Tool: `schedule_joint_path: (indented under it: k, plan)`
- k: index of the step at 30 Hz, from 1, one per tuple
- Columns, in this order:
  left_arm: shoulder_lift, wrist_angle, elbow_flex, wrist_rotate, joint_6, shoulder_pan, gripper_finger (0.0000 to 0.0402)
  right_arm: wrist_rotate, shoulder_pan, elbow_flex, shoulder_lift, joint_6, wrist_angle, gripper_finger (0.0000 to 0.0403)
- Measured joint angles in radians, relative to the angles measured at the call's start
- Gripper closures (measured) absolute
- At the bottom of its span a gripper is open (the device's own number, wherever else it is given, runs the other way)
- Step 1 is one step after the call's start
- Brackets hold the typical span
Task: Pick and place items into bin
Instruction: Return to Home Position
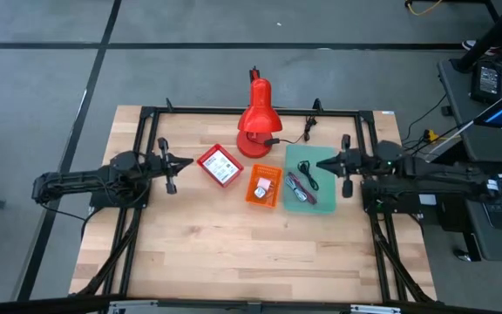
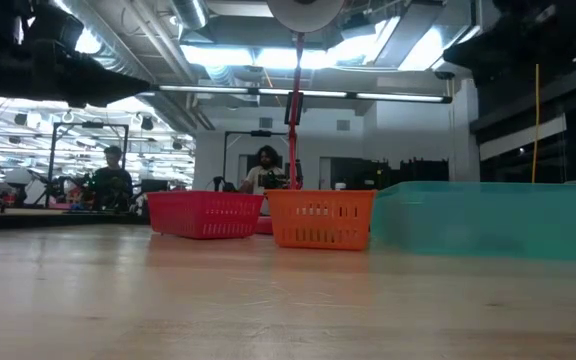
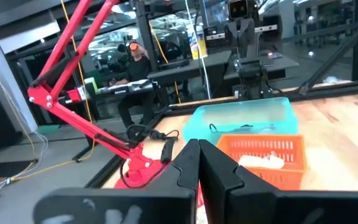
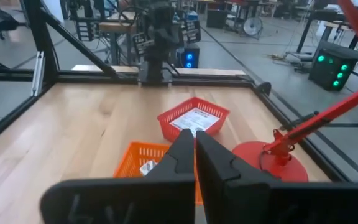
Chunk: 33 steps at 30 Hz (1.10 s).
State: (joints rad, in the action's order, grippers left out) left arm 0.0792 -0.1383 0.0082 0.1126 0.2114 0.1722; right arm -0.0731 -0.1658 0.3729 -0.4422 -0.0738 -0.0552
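Observation:
Three bins stand in a row on the table. The red basket [image 1: 220, 165] holds a white printed card. The orange basket [image 1: 265, 186] holds small white items. The teal tray [image 1: 307, 179] holds a black cable and a maroon cord loop. My left gripper [image 1: 178, 163] hovers shut at the table's left side, left of the red basket, touching nothing. My right gripper [image 1: 325, 163] hovers shut above the teal tray's right part, also touching nothing. In the wrist views the fingers of each gripper [image 3: 197, 167] [image 4: 195, 149] meet at their tips.
A red desk lamp [image 1: 257, 122] stands at the table's far side behind the baskets, its cable trailing right. A black frame [image 1: 146, 131] borders the table. Bare wood [image 1: 251, 253] fills the near half. People sit in the room beyond [image 2: 264, 168].

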Motion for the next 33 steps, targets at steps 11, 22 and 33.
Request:
schedule_joint_path:
  k: [11, 22, 33]
  plan:
    - [-0.019, 0.034, 0.0, 0.008, 0.053, 0.0, 0.04, -0.049, -0.003, -0.004, 0.186, -0.064, -0.173, 0.0403]
    - [-0.018, 0.046, 0.0, 0.035, 0.036, 0.001, 0.04, -0.079, -0.003, -0.154, 0.315, 0.038, -0.047, 0.0403]
    - [-0.018, 0.046, 0.0, 0.054, 0.034, 0.001, 0.04, -0.033, -0.003, -0.344, 0.321, 0.043, 0.198, 0.0403]
